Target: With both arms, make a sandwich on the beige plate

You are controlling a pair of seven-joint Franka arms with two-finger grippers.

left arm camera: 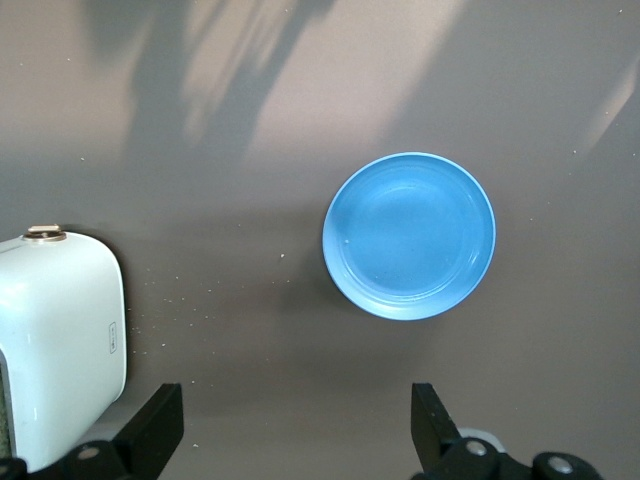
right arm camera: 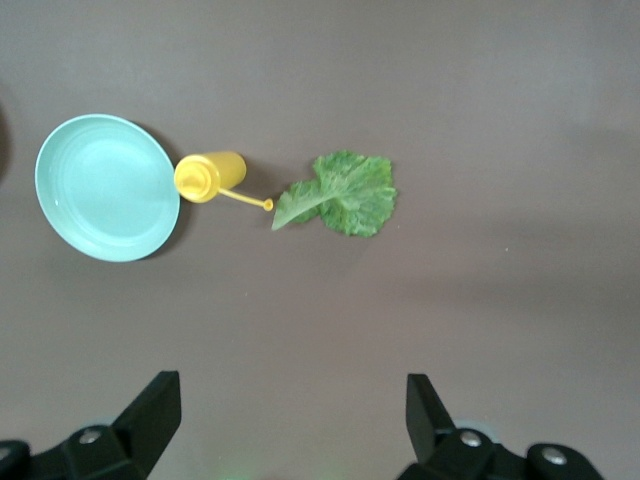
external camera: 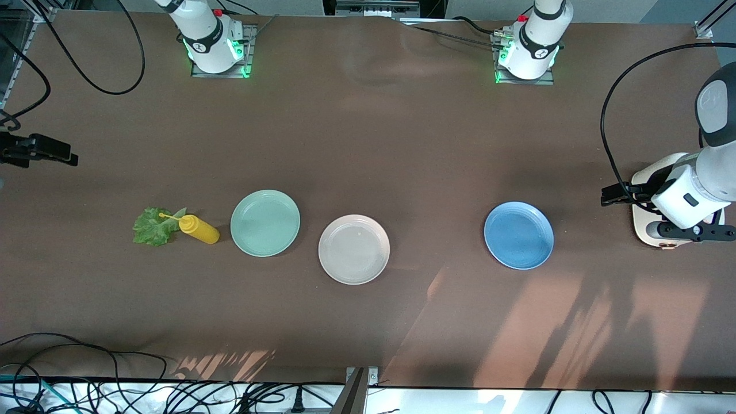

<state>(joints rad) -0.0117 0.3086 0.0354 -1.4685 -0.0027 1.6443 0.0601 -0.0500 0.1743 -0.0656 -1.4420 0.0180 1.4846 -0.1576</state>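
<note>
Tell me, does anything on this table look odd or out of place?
Yes: the yellow squeeze bottle lies tipped on its side beside the mint-green plate, its nozzle resting over the lettuce leaf. The beige plate is bare, and no bread shows anywhere.

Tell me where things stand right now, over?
Left gripper open, high over the table by the toaster; right gripper open over the lettuce end. Beige plate bare; lettuce leaf touching the yellow bottle. Nothing blocking.

A robotics lab is showing here — two white arms [external camera: 210,34] are standing bolted to a brown table [external camera: 368,144], cables [external camera: 86,379] are trailing along its near edge, and a camera mount [external camera: 34,150] is clamping on.
</note>
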